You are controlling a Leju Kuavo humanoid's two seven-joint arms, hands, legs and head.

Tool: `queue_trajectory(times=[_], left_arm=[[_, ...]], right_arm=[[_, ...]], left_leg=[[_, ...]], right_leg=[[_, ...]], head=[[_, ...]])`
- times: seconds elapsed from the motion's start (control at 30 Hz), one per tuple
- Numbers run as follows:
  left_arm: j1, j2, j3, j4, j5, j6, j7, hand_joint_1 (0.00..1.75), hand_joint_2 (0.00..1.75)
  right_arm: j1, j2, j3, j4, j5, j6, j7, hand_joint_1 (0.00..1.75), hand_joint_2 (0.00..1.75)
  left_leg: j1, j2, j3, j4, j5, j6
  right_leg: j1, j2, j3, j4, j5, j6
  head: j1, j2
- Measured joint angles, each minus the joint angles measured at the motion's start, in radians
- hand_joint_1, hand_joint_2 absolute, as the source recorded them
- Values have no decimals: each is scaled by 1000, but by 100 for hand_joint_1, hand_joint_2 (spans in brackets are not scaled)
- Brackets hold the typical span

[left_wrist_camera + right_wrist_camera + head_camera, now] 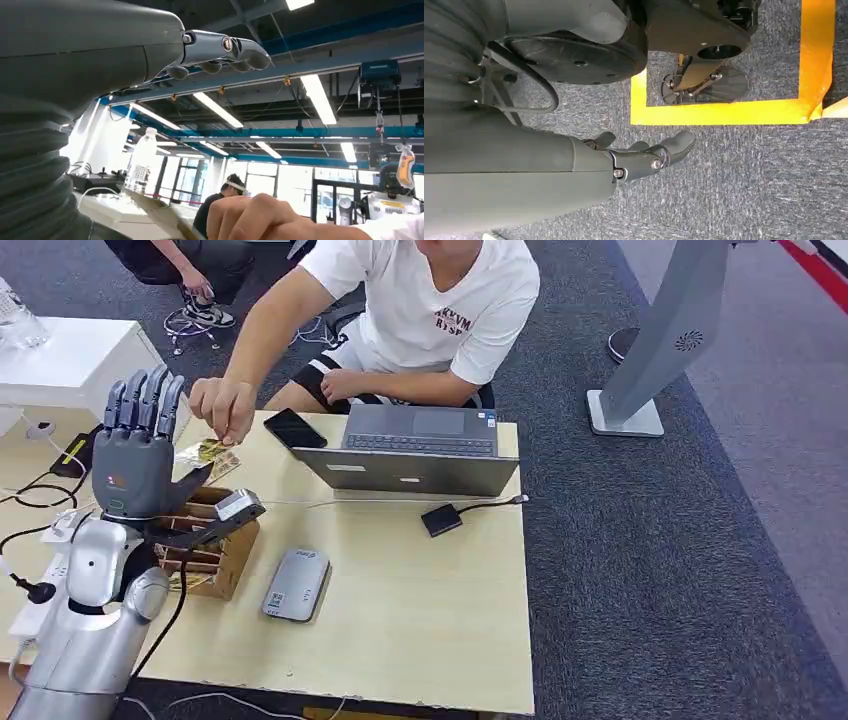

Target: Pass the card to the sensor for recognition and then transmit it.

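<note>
My left hand (135, 450) is raised above the table's left part, fingers straight up and spread, holding nothing; its fingertips (235, 50) point at the ceiling in the left wrist view. A person's hand (224, 408) reaches over the table and pinches a gold-patterned card (207, 454) just beside my thumb. The same card (157, 216) and the person's knuckles (260, 217) show close under my palm. A flat grey sensor (296, 585) lies on the table nearer to me. My right hand (644, 155) hangs at my side over grey carpet, fingers loosely extended and empty.
A cardboard holder (215, 545) with cards stands under my left hand. An open laptop (415, 450), a black phone (294, 428) and a small black cabled box (440, 519) lie on the wooden table (420, 630). Cables and a power strip (45, 570) run along the left edge.
</note>
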Motion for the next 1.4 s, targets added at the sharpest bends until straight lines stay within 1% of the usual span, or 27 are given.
queue_trajectory(times=[0.13,0.43,0.63,0.77,0.83,0.93,1.13,1.2,1.4], left_arm=[[0,6,-6,0,26,-17,-5,175,175],[0,9,-14,15,51,7,-23,175,175],[-1,8,-16,25,68,8,-34,175,175],[5,5,-22,24,125,3,-74,175,175],[20,0,-32,18,134,3,-84,175,175],[61,-7,-52,-16,133,6,-93,175,175],[150,-21,-108,-92,84,5,-96,175,175],[177,-24,-126,-105,70,-19,-89,175,175],[232,-24,-167,-112,51,-123,-50,175,175]], right_arm=[[0,0,4,0,0,-2,2,0,175],[-1,0,15,0,15,-2,3,0,175],[-1,0,14,0,15,-6,6,0,175],[0,0,14,0,15,-6,6,0,175],[0,0,14,0,15,-8,6,0,175],[0,0,14,0,11,-13,6,0,175],[0,0,14,0,-3,-15,3,0,175],[1,0,14,0,-6,-16,2,0,175],[2,0,15,0,-14,-18,0,0,175]], left_leg=[[0,0,0,0,0,0],[0,0,0,0,0,0],[0,0,0,0,0,0],[0,0,0,0,0,0],[0,0,0,0,0,0],[0,1,-1,0,0,0],[0,1,-2,0,0,0],[0,1,-2,0,0,0],[0,1,-2,0,0,0]], right_leg=[[0,0,0,0,0,0],[0,0,0,0,0,0],[0,0,0,0,0,0],[0,0,0,0,0,0],[0,0,0,0,0,0],[0,1,-1,0,0,0],[0,1,-1,0,0,0],[0,1,-1,0,0,0],[0,0,-2,0,0,0]], head=[[0,0],[0,0],[0,0],[0,0],[0,0],[0,0],[0,0],[0,0],[0,0]])
